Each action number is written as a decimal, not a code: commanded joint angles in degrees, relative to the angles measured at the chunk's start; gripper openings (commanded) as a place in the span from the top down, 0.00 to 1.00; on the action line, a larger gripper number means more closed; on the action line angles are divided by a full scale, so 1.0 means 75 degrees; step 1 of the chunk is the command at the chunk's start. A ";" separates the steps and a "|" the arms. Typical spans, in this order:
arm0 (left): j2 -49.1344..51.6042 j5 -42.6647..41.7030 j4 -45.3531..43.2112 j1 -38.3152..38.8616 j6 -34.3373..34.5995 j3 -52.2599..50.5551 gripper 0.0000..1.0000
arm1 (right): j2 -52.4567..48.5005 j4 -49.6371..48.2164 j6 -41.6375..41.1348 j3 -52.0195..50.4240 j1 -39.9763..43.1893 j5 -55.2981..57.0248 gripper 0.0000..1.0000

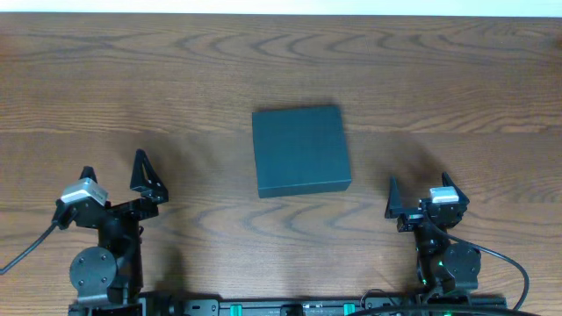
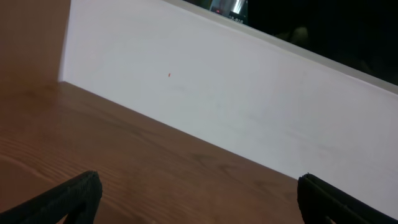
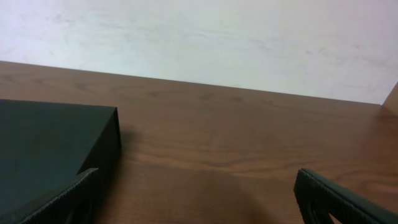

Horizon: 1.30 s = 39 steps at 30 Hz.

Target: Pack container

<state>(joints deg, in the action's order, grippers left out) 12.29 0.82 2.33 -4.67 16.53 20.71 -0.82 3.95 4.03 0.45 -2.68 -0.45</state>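
Observation:
The container is a dark teal-green box with its lid shut, lying flat in the middle of the table. It also shows at the left of the right wrist view. My left gripper is open and empty at the front left, well apart from the box; in the left wrist view only bare table lies between its fingers. My right gripper is open and empty at the front right, a little right of the box; its fingers show bare wood between them.
The wooden table reaches to a white wall at the back. The arm bases stand at the front edge, with a cable trailing from the left one.

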 commanded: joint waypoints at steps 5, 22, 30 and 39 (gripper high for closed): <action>-0.0554 -0.0020 -0.0038 0.0119 0.0184 -0.0720 0.01 | 0.0064 0.0023 0.0102 -0.0017 0.0117 -0.0058 0.01; -0.1274 -0.0023 -0.0408 0.0119 0.0210 -0.1853 0.02 | 0.0064 0.0023 0.0102 -0.0017 0.0117 -0.0055 0.01; -0.1341 -0.0047 -0.0437 0.0119 0.0213 -0.2130 0.02 | 0.0064 0.0023 0.0099 -0.0017 0.0117 -0.0055 0.01; -0.1448 -0.0047 -0.0437 0.0119 0.0210 -0.2361 0.02 | 0.0064 0.0023 0.0102 -0.0017 0.0117 -0.0055 0.01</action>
<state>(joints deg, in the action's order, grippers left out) 2.68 0.43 -0.49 -4.01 18.04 4.23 -0.82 3.95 4.03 0.45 -2.68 -0.45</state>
